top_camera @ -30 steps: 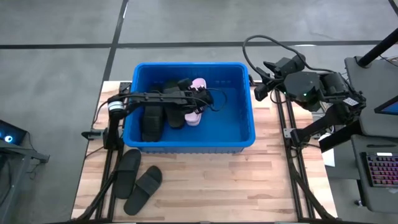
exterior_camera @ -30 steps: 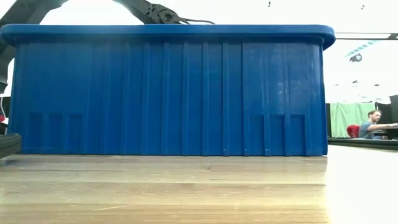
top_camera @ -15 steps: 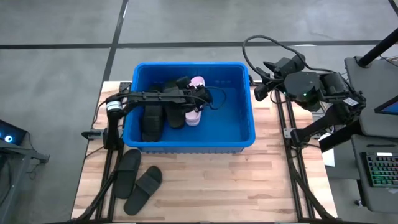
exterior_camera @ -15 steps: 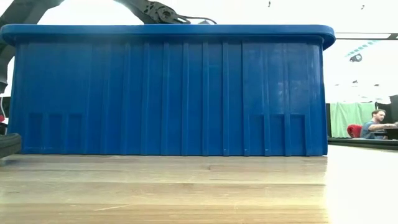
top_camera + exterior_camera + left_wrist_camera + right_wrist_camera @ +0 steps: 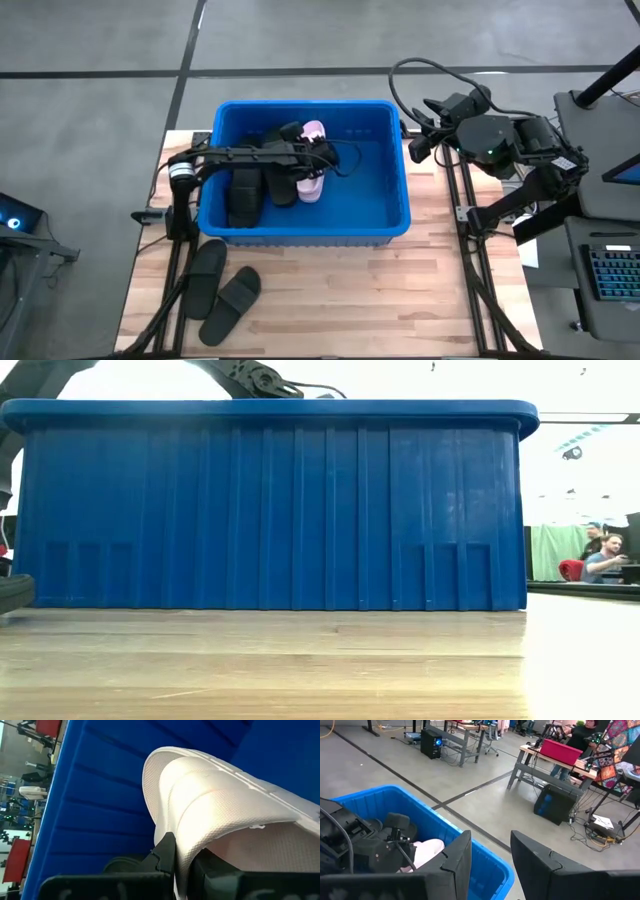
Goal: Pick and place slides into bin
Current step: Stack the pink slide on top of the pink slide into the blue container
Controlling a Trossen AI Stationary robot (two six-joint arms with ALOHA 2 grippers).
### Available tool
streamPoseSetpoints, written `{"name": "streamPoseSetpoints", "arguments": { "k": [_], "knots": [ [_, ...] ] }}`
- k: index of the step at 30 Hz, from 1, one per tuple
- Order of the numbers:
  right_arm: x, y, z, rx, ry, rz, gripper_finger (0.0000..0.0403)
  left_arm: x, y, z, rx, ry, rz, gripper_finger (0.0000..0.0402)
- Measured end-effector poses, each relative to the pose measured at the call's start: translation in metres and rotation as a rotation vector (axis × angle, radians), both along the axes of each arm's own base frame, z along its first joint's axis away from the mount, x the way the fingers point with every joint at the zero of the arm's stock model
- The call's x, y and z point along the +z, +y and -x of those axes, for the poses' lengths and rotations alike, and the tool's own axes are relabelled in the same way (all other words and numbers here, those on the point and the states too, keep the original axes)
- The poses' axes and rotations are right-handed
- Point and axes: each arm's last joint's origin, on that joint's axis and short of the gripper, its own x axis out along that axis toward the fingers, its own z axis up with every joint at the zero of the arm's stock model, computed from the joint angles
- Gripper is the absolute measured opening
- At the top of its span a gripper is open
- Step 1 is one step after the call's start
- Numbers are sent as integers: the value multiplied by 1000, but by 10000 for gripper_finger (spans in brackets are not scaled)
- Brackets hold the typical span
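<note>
Over the bin (image 5: 395, 205), left arm reaches across w/ its left gripper (image 5: 182, 865) clamped tight on a pale pink slide (image 5: 225, 805); jaws pinch the slide's edge, held up inside the bin near the far wall. High view shows that pink slide (image 5: 314, 132) at the arm's tip, its lower end showing just below, plus black slides (image 5: 245, 195) in the bin's left part. Two more black slides (image 5: 222, 285) sit on the desk (image 5: 400, 300), front-left of the bin, outside it. Right gripper (image 5: 490, 857) waits off the bin's far right corner, jaws partly apart, holding nothing. Low view: bin's front wall fills most of it; a person (image 5: 600, 555) sits far right in the bkgd.
</note>
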Motion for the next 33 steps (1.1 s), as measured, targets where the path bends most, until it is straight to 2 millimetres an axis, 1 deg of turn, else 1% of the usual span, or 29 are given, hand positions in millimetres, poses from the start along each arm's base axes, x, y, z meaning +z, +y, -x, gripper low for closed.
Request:
{"name": "streamPoseSetpoints", "arguments": {
  "k": [8,16,18,21,25,33],
  "knots": [
    [0,0,0,-1,5,1,127,-4,2,0,-35,-8,80,0],
    [-2,0,1,-1,27,4,127,-6,3,-1,-41,-18,90,0],
    [-2,0,1,0,32,5,127,-7,4,-1,-50,-24,109,6],
    [-2,0,1,0,33,5,127,-8,4,-2,-73,-39,152,28],
    [-3,0,2,-1,37,5,127,-9,4,-2,-98,-51,195,68],
    [-4,0,2,-1,55,8,127,-9,3,-2,-103,-40,201,145]
  ]
}}
